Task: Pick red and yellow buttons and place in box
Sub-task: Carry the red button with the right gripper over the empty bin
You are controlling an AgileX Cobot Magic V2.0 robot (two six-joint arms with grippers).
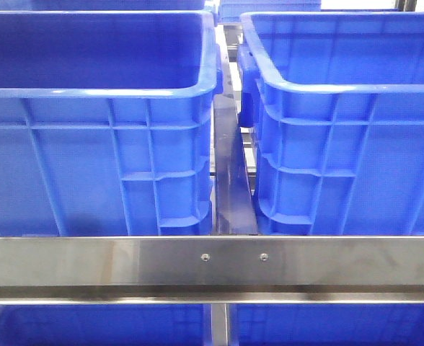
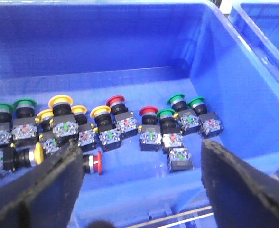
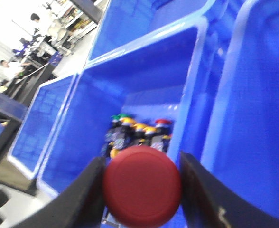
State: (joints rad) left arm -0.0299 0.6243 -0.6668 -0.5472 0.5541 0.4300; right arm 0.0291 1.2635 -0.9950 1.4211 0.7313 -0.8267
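Many buttons point(image 2: 106, 126) lie inside one blue crate point(image 2: 215, 71).

I am working in an industrial workshop or factory floor. Large blue plastic crates point(image 1: 96, 108) are sitting in rows on a steel rack rail point(image 1: 212, 263) ahead of me. Below my left gripper point(image 2: 139, 185), a crate is holding bulk push-button switch parts point(image 2: 106, 126). Beyond my right gripper point(image 3: 142, 187), people point(image 3: 35, 21) are standing among shelving and equipment in a bright open hall.
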